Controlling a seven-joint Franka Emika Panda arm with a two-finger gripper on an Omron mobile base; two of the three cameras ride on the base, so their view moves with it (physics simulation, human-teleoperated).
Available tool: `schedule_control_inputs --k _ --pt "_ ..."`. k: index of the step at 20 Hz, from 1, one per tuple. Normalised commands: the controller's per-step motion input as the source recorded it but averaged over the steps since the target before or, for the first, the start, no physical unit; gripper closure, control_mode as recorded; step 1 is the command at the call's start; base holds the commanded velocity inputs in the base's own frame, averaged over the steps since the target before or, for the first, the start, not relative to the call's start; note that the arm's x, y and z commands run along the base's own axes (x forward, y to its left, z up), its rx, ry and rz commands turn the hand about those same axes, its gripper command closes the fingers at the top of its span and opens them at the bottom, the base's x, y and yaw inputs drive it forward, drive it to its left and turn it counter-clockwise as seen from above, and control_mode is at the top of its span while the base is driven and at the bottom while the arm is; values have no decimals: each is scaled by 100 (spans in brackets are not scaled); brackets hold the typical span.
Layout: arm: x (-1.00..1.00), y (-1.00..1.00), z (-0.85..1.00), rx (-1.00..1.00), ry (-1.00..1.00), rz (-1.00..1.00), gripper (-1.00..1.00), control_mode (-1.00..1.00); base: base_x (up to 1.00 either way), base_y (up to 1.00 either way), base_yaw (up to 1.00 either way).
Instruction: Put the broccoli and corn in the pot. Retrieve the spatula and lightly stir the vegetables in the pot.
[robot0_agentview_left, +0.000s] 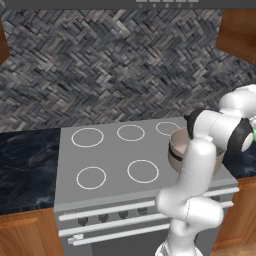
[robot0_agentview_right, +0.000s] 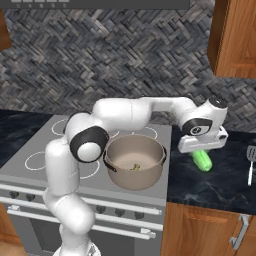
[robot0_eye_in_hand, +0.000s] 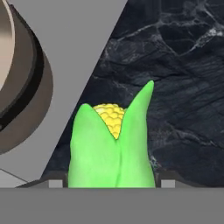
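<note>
Just right of centre in the right base view, the white arm reaches over the stove (robot0_agentview_left: 112, 192) to the dark marble table (robot0_agentview_right: 225, 185). Its hand sits above the corn (robot0_agentview_right: 202, 160), a bright green husk with yellow kernels showing at its tip. In the hand view the fingers (robot0_eye_in_hand: 168, 183) stand wide apart at the bottom edge, one on each side of the corn. I cannot tell whether they press on it. The beige pot (robot0_agentview_right: 135, 180) stands at lower centre, on the stove's right front corner, just left of the corn. A small olive piece (robot0_agentview_right: 134, 166) lies on its bottom, too small to identify. The spatula (robot0_agentview_right: 251, 162) lies at the right edge on the table.
</note>
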Motion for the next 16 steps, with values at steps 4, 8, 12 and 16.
schedule_control_inputs --k 4,8,12,16 --pt "-27 68 62 -3 -7 0 100 -100 0 0 0" --pt "-34 73 53 -4 -8 0 100 -100 0 0 0" --pt "-25 84 42 -5 -5 -2 100 -100 0 0 0" --pt "-22 86 39 -5 -5 -4 100 -100 0 0 0"
